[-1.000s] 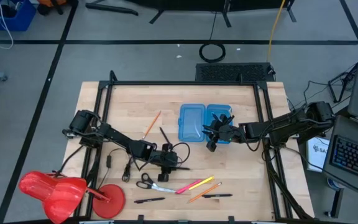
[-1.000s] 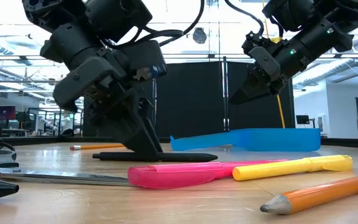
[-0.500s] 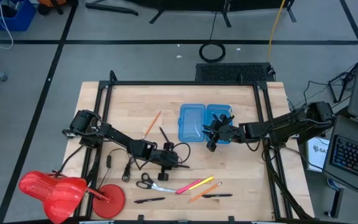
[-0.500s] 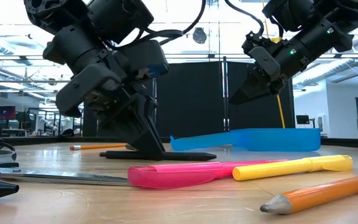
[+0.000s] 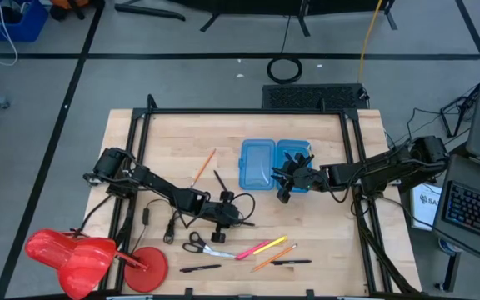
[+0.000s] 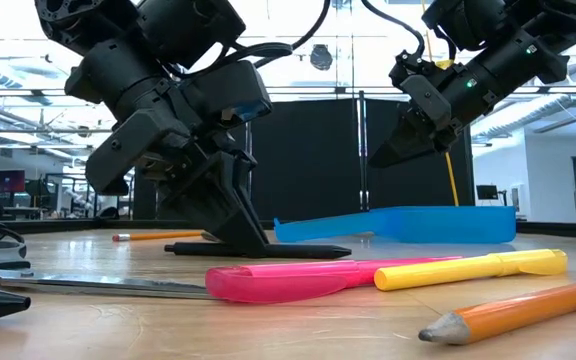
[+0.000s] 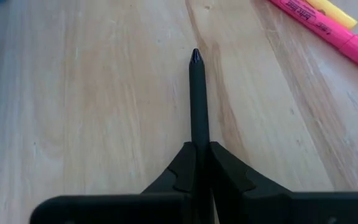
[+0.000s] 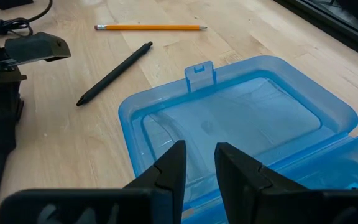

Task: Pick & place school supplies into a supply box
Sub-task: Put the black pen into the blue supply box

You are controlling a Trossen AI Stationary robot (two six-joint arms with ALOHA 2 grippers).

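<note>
Two dark arms reach in over my wooden counter (image 5: 332,225): the left claw (image 7: 201,163) is angled steeply down, pinching a thin black pen (image 7: 197,99) that lies flat on the wood beside the pink marker (image 6: 288,280). My right claw (image 8: 199,167) hovers, fingers slightly parted and empty, above the open translucent blue plastic supply box (image 8: 241,118) at mid-counter.

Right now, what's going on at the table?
The left gripper is shut on a black pen lying on the wooden table, near the pink marker. The right gripper hangs empty, fingers slightly apart, over the open blue supply box. Pencils, pens, markers and scissors lie on the table, none boxed yet.
</note>
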